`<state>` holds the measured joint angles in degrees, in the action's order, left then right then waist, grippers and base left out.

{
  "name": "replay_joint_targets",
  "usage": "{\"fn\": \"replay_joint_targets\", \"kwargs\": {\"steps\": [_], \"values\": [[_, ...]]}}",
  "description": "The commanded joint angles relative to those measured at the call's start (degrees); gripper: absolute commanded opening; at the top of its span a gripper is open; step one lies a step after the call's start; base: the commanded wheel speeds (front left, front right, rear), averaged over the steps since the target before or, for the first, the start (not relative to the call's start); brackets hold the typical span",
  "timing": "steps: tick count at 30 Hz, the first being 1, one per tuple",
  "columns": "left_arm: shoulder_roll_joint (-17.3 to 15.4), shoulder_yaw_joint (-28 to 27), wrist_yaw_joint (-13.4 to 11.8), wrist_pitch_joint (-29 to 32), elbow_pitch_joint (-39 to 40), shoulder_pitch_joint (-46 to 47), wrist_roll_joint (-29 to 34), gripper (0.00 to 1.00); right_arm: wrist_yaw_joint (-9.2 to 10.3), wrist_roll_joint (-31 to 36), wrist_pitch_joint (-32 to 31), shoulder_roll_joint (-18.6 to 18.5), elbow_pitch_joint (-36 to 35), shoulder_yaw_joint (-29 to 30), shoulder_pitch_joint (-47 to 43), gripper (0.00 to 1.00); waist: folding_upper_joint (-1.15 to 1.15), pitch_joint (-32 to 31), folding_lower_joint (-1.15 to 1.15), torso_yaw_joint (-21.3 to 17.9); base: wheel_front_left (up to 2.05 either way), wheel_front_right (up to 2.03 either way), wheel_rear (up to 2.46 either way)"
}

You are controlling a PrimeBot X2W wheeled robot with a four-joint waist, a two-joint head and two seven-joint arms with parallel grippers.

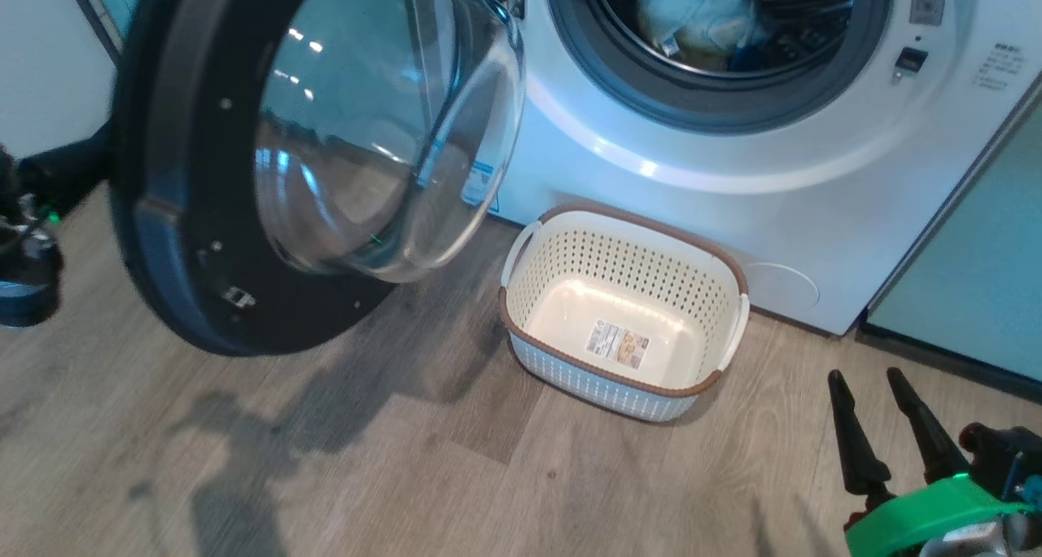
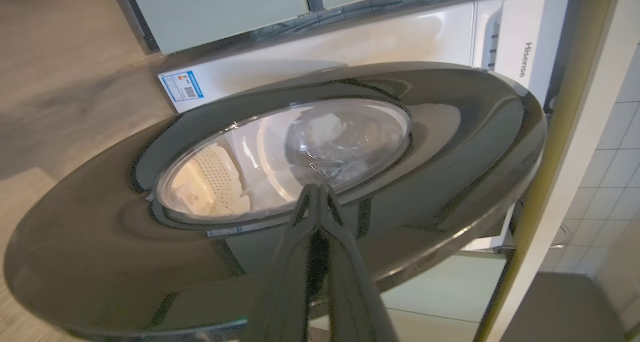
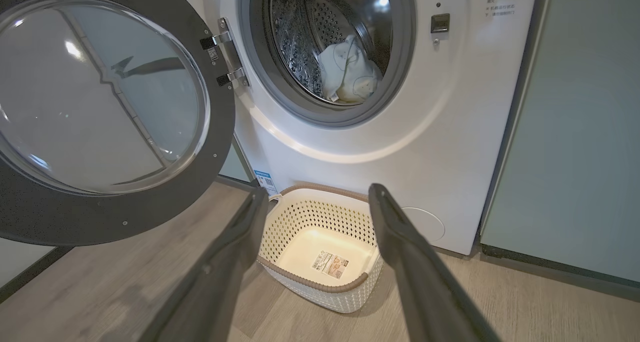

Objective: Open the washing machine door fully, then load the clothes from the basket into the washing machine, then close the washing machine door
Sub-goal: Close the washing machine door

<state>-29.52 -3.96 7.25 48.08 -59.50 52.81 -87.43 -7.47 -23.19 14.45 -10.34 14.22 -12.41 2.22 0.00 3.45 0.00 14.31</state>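
Observation:
The washing machine (image 1: pixel 733 207) stands with its round black door (image 1: pixel 163 239) swung out to the left, glass bulge facing me. Pale clothes (image 1: pixel 700 15) lie inside the steel drum, also seen as clothes (image 3: pixel 350 74) in the right wrist view. The cream basket (image 1: pixel 602 272) sits empty on the floor in front of the machine, a label on its bottom. My left gripper (image 2: pixel 318 187) is shut with nothing in it, its tips at the door's glossy outer face (image 2: pixel 450 147); I cannot tell if they touch. My right gripper (image 1: pixel 864 374) is open and empty, low and right of the basket (image 3: pixel 310 282).
A pale green cabinet panel (image 1: pixel 977 280) flanks the machine on the right. Wooden floor (image 1: pixel 407 459) spreads in front of the basket. My left arm's dark wrist (image 1: pixel 28 256) sits behind the door's edge. A tiled wall (image 2: pixel 615 147) lies beyond the door.

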Motion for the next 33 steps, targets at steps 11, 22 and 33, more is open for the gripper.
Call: {"fn": "replay_joint_targets", "kwargs": {"steps": [11, 22, 33], "values": [[2.7, -0.7, 0.2, 2.4, 6.0, -2.4, -2.3, 0.0, -0.02, -0.6, 0.5, 0.4, -1.5, -0.2, -0.8, 1.0, 0.0, -3.1, 0.0, -1.0, 0.0, 0.0, 0.0], [7.0, -1.1, 0.2, 0.3, 8.8, -6.7, -2.9, 0.0, -0.02, -0.6, 0.5, 1.2, -1.5, 0.5, -1.3, 1.0, 0.0, -3.7, 0.0, -4.5, 0.0, 0.0, 0.0], [9.5, -2.2, 0.2, 0.6, 14.1, -10.5, -4.6, 0.0, -0.02, -0.6, 0.5, 1.9, -1.3, 0.4, -1.6, 1.0, 0.0, -4.1, 0.0, -9.5, 0.0, 0.0, 0.0]]}}
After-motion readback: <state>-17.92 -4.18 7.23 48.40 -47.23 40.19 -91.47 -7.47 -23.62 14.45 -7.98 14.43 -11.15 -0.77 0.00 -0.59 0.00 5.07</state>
